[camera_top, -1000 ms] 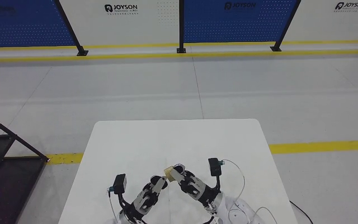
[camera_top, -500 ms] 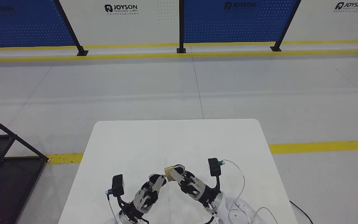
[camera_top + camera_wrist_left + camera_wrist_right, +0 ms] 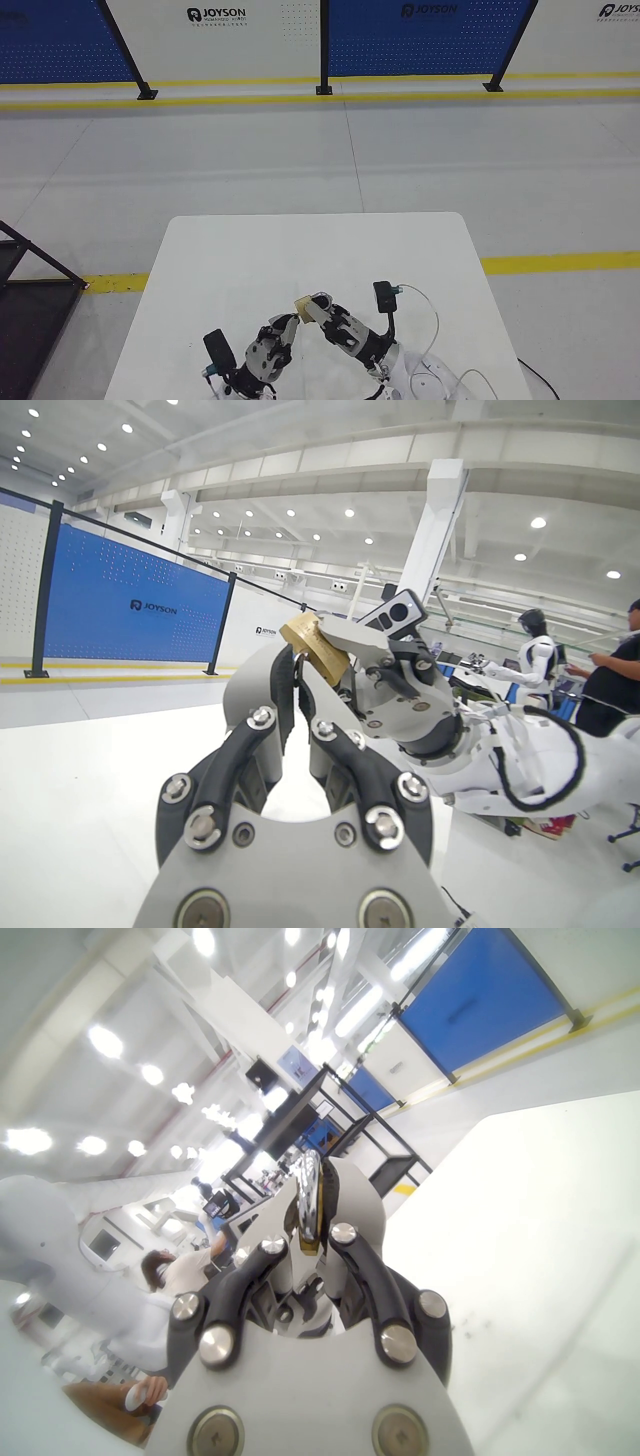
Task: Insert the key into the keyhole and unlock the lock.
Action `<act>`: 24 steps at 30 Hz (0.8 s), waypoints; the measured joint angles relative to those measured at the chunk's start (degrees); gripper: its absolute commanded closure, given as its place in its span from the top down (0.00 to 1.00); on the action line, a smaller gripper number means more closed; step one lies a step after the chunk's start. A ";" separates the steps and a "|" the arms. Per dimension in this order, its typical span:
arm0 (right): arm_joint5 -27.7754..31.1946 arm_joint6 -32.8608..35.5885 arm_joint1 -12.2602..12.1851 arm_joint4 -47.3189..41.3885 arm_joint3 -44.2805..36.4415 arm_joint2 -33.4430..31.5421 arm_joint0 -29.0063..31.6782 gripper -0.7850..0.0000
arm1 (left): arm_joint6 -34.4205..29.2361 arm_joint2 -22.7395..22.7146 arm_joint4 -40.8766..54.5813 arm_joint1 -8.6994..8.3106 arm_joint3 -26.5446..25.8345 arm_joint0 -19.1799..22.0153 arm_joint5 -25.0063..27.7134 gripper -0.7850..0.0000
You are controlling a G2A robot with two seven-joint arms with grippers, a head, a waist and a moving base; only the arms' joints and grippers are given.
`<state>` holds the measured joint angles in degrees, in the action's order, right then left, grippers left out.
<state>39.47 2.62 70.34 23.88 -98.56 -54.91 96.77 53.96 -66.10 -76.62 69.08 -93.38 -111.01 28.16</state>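
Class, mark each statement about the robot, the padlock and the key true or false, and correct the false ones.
1. The right claw grips the brass padlock. True.
2. The padlock rests on the table. False: it is held up above the table.
3. The left claw pinches the key right by the padlock. True.
4. Both claws are at the table's far edge. False: they are at its near edge, close to the robot.

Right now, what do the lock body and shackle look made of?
The lock body is likely brass: golden, with a dull satin sheen. The shackle is probably chromed steel: silvery and mirror-bright, reflecting the ceiling lights.
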 measured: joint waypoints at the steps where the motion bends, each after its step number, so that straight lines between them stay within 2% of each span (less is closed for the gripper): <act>1: -0.08 0.02 -0.02 -0.03 -0.02 -0.03 0.01 0.00 | 1.10 0.26 -0.97 0.04 0.42 0.28 -1.04 0.00; 13: -0.62 0.28 -0.20 -0.74 -0.23 -0.15 0.08 0.00 | 9.52 2.12 -9.49 0.26 3.36 2.06 -11.98 0.00; 18: -0.82 0.31 -0.25 -1.05 -0.24 -0.13 0.04 0.00 | 10.60 2.40 -12.50 0.35 4.49 2.52 -17.87 0.00; 24: -1.07 0.53 -0.31 -1.20 -0.28 -0.09 -0.01 0.00 | 12.17 3.27 -13.89 0.50 5.38 3.09 -21.68 0.00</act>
<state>38.41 3.15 70.03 22.68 -98.84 -54.99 96.77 66.12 -62.82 -90.51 69.57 -88.00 -107.92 6.48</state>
